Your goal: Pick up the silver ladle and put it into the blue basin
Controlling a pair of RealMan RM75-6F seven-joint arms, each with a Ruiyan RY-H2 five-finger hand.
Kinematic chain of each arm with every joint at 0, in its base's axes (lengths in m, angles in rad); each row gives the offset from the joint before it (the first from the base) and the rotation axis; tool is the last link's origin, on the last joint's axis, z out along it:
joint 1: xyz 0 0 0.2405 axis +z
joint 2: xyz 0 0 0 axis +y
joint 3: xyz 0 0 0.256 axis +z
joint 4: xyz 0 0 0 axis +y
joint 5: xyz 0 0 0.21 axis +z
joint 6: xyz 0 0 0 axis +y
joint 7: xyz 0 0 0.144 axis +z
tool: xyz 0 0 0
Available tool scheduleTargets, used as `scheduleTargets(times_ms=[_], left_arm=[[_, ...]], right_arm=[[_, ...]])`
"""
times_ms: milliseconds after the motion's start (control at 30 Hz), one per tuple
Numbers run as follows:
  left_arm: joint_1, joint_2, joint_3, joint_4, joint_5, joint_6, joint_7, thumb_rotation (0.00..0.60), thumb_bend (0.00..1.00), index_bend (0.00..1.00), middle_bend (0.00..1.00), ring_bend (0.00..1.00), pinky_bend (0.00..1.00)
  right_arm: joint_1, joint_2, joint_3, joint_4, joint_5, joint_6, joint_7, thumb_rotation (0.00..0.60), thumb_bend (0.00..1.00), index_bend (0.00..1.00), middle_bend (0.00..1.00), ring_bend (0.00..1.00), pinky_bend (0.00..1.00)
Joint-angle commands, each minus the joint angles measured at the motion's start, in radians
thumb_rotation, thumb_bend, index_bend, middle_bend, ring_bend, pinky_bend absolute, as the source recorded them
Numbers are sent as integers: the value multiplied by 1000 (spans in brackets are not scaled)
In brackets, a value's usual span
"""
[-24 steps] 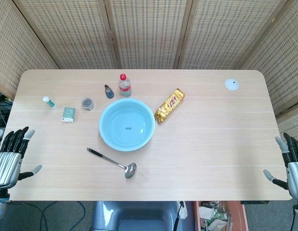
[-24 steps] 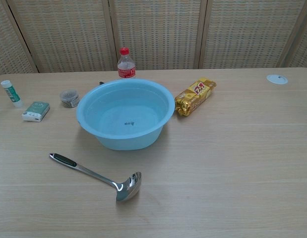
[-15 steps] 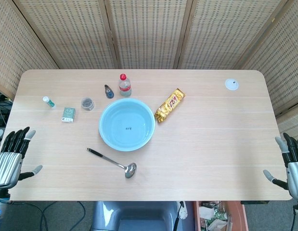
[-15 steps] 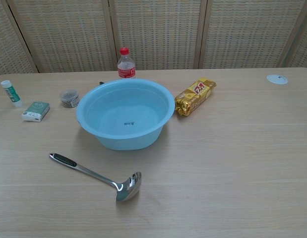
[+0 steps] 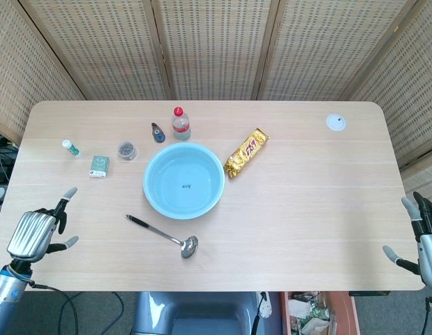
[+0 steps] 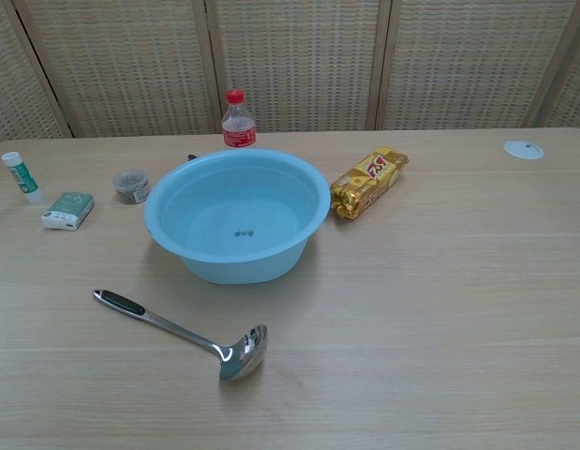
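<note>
Left hand (image 5: 35, 234): fingers (image 5: 65, 197) spread, holding nothing, hovering over the surface's left edge at about 8 o'clock from the basin in the head view. Not visible in the chest view.

Right hand (image 5: 425, 237): fingers (image 5: 410, 207) apart, empty, at the far right edge of the surface, partly cut off by the frame. Not visible in the chest view.

Silver metal ladle with black-tipped handle (image 5: 162, 236) (image 6: 182, 334): lies flat on the light wooden surface (image 5: 306, 188) (image 6: 439, 300), just beside the basin at its 6 o'clock, not touching it. Head view: handle end points to 10 o'clock, bowl end to 4 o'clock. Well apart from both hands; nearer the left.

Round light-blue plastic basin (image 5: 183, 181) (image 6: 236, 215): upright, left of centre on the surface, with only a small dark mark on the bottom.

Around the basin, head view:
- clear plastic bottle with red cap (image 5: 180, 124) (image 6: 237, 122), upright, at 12 o'clock, near the rim
- small dark object (image 5: 158, 132) at 11 o'clock, too small to identify
- gold foil snack packet (image 5: 246, 152) (image 6: 368, 182) at 2 o'clock, lying flat, near the rim
- small round grey tin (image 5: 127, 150) (image 6: 131, 185) at 10 o'clock
- small green-and-white box (image 5: 98, 166) (image 6: 67, 210) at 9 o'clock
- small white tube with green label (image 5: 70, 147) (image 6: 21, 176) left of that
- white round disc (image 5: 335, 123) (image 6: 523, 149) near the far right corner, well apart from everything.
</note>
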Motion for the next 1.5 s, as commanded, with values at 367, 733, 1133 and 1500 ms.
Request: scheduleTargets(times_ms=[367, 733, 1133, 1500], left_arm=[[-221, -144, 30, 238, -25, -404, 15, 600, 80, 2, 1000, 976, 1000], [-294, -220, 15, 302, -54, -489, 2, 600, 149, 271, 1000, 979, 1000], [-358, -287, 3, 336, -69, -527, 50, 600, 285, 350, 1000, 979, 1000], [-392, -346, 5, 363, -101, -563, 104, 600, 298, 418, 1000, 979, 1000]], right_arm=[[12, -8, 1, 1, 17, -31, -20, 600, 0, 0, 0, 0, 0], [21, -8, 3, 4, 31, -54, -17, 600, 0, 0, 0, 0, 0], [22, -2, 4, 6, 37, -61, 2, 600, 0, 0, 0, 0, 0], [23, 5, 0, 4, 37, -67, 15, 600, 0, 0, 0, 0, 0]])
